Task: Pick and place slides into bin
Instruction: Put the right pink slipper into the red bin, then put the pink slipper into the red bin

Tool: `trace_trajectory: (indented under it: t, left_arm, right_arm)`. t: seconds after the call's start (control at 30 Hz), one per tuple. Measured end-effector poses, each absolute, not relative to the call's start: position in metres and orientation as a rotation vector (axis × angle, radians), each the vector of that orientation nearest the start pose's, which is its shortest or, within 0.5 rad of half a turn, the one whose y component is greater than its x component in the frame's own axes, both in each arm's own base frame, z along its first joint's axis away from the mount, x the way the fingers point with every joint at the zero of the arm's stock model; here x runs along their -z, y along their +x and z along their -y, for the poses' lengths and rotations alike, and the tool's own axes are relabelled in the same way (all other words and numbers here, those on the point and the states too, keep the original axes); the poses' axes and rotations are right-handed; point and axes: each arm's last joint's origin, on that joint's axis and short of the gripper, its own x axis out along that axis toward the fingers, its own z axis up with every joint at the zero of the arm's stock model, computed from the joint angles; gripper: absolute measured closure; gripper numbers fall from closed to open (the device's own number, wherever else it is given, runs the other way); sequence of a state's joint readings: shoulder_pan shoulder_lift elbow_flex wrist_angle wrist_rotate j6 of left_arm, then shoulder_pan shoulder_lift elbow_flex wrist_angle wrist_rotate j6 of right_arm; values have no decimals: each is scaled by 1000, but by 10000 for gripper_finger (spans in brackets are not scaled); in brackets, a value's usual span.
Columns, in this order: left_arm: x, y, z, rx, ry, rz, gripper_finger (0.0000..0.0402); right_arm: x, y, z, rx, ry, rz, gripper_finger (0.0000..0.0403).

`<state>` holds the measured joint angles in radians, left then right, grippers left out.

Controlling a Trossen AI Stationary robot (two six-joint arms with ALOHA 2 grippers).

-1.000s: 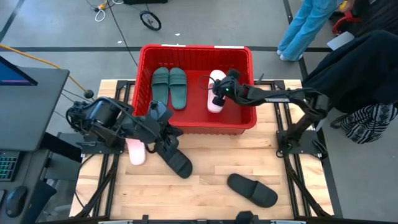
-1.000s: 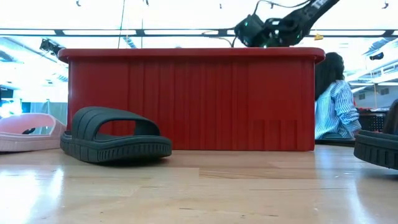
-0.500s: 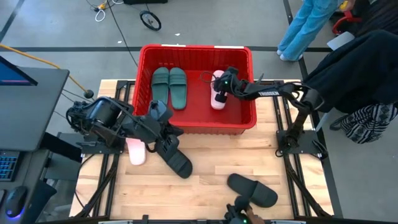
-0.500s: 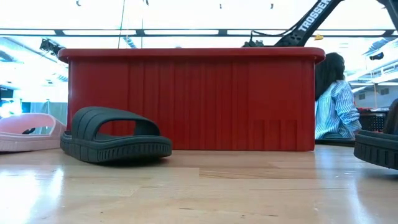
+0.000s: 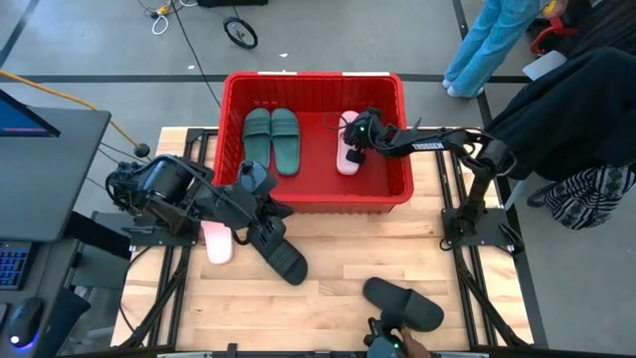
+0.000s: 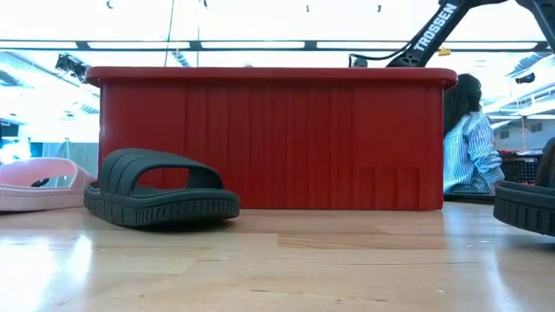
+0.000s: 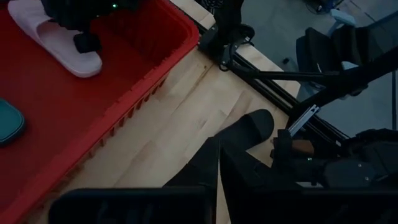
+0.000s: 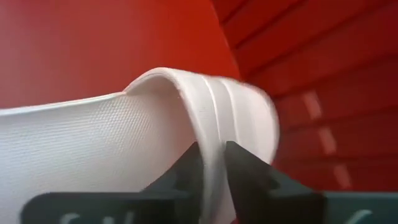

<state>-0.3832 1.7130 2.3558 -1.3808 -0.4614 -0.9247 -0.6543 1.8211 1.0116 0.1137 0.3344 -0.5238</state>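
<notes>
The red bin [image 5: 393, 194] stands at the table's far middle. Two dark green slides [image 5: 270, 137] lie side by side on its floor at the left. My right gripper [image 5: 360, 134] is down inside the bin at the right, opening around a pale pink slide [image 5: 348, 154]. My left gripper [image 5: 264, 219] hovers shut just in front of the bin's near wall, over the heel end of a black slide [image 5: 283, 257] that rests sole-down on the table [image 6: 160, 191]. A second pink slide [image 5: 217, 242] and a second black slide [image 5: 402, 303] lie on the table. My right gripper has the pink slide's ribbed strap at its edge [image 8: 208, 127] between its two fingers [image 8: 239, 165], one on the strap's outer face and one beneath it. It comes slanting down from the table's right. I cannot tell whether the slide touches the bin floor.
The second black slide lies near the front edge, right of middle, and shows at the low view's right edge [image 6: 525, 208]. The pink slide on the table lies left of my left gripper [image 6: 39, 184]. People stand beyond the table's far right [image 5: 492, 40].
My right gripper has gone down below the bin's rim with the pink slide and a little toward the far edge. The slide now sits lower in the bin's right half. My left arm has kept still.
</notes>
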Motion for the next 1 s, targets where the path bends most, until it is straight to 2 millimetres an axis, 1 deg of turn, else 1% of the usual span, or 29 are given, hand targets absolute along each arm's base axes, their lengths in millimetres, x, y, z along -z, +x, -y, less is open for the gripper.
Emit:
trace_trajectory:
  t: [0.13,0.23,0.3,0.37,0.47,0.57,0.63,0.7,0.8,0.83,0.9,1.0]
  left_arm:
    - [-497,271,95,-373,-592,-575,384]
    - [-496,271,96,-361,-597,-584,390]
    - [-496,271,96,-352,-601,-590,393]
    - [-496,271,97,-338,-607,-601,395]
    - [-495,271,98,-315,-614,-626,391]
    - [-491,267,97,-310,-554,-693,380]
    - [-483,262,98,-323,-490,-797,375]
    - [-471,266,103,-299,-461,-876,373]
    - [-453,268,116,-225,-437,-997,372]
    - [-446,268,120,-237,-463,-1035,369]
    - [-427,269,129,-271,-488,-1123,360]
    - [-388,271,147,-340,-460,-1263,335]
  right_arm:
    - [-166,284,230,763,-269,-939,287]
    - [-178,281,226,801,-188,-897,259]
    - [-191,278,221,830,-136,-848,245]
    - [-209,275,215,855,-74,-774,237]
    - [-240,268,198,841,32,-655,235]
    - [-277,258,174,753,182,-487,240]
    - [-299,250,154,652,289,-388,246]
    - [-318,243,132,546,365,-321,253]
    - [-339,230,100,402,389,-281,261]
    - [-343,225,90,363,387,-287,264]
    - [-349,217,70,297,379,-303,268]
    - [-354,208,45,205,385,-328,272]
